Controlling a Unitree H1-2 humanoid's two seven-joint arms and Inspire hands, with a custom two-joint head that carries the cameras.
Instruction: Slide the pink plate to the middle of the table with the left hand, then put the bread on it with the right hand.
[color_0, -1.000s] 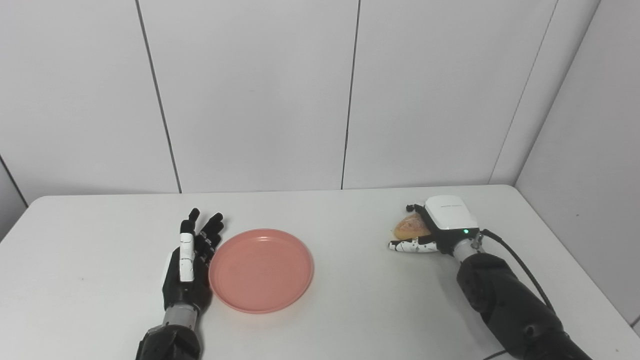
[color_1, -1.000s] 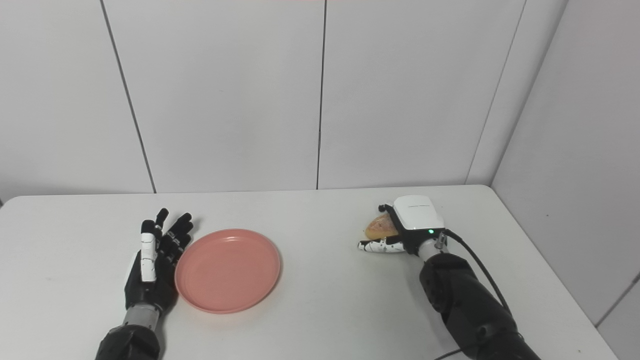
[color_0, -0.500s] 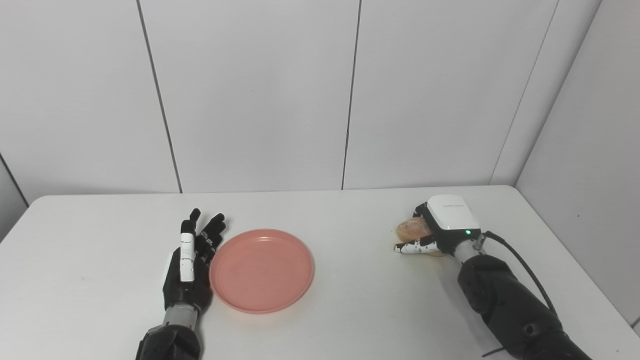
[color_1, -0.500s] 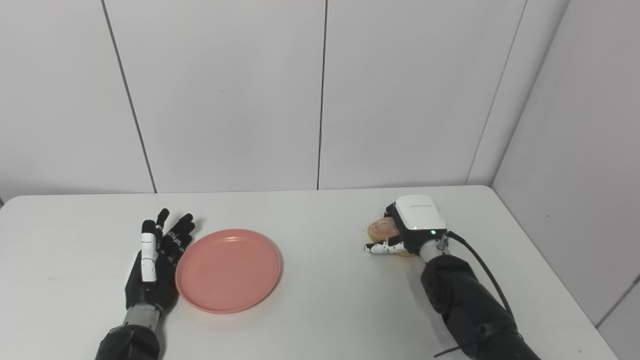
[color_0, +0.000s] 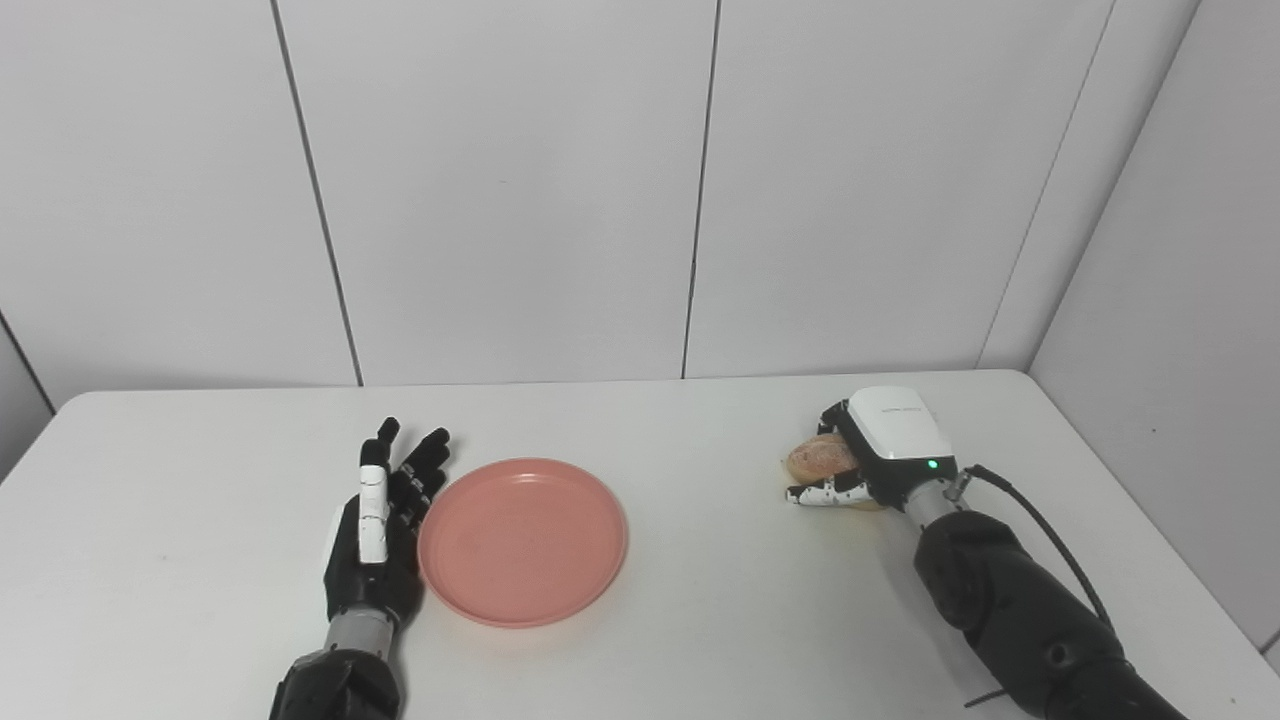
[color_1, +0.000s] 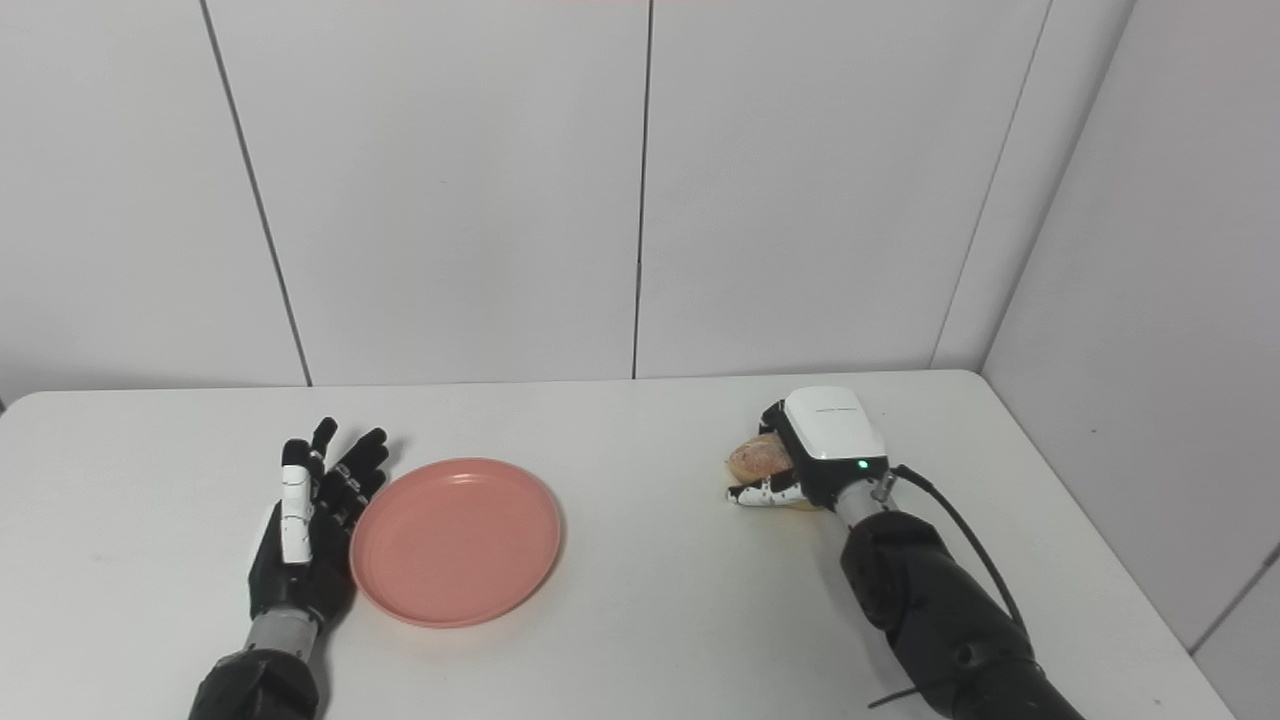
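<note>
The pink plate (color_0: 523, 540) lies flat on the white table (color_0: 700, 600), left of the middle. My left hand (color_0: 378, 525) rests on edge beside the plate's left rim, open with straight fingers, touching or almost touching the rim. At the right, a golden-brown bread roll (color_0: 818, 455) sits in my right hand (color_0: 870, 455), whose fingers and thumb are curled round it, close above the table. The back of the hand hides most of the roll.
A black cable (color_0: 1040, 520) runs from the right wrist along the arm. White wall panels (color_0: 500, 190) close off the table at the back and on the right. Bare table lies between plate and bread.
The right hand's fingers and thumb have closed round the bread and the hand has tilted a little. Left hand and plate have not moved.
</note>
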